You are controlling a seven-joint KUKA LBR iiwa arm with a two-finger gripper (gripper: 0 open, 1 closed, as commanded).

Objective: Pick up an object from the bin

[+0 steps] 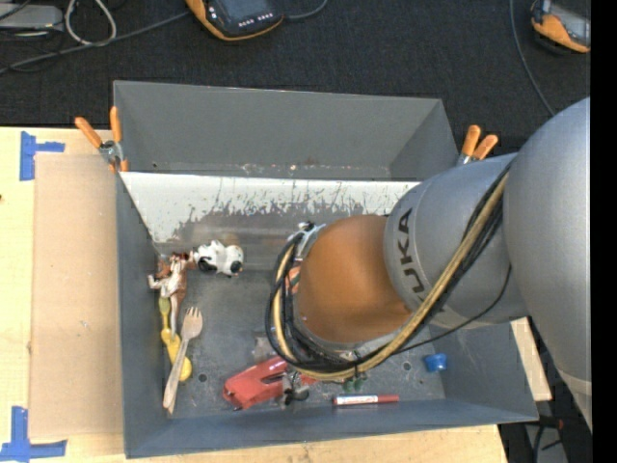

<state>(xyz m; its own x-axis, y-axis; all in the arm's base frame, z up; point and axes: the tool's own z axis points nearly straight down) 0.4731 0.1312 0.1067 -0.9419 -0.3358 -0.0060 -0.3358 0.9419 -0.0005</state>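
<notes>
My gripper (pixel 295 386) pokes out as a small dark part under the orange cover, low in the bin near its front wall. Right against its left side lies a red toy car (pixel 253 385) on the bin floor; whether the gripper touches the car is hidden by the cover. A red-and-white pen (pixel 366 400) lies flat just to the gripper's right along the front wall. A small blue cap-like piece (pixel 436 362) sits further right.
Along the left wall lie a wooden fork (pixel 183 348), a yellow piece (pixel 173 339) and a brown-and-white figure (pixel 168 278). A black-and-white toy cow (pixel 220 258) stands near the back left. The arm and its cover hide the bin's middle and right.
</notes>
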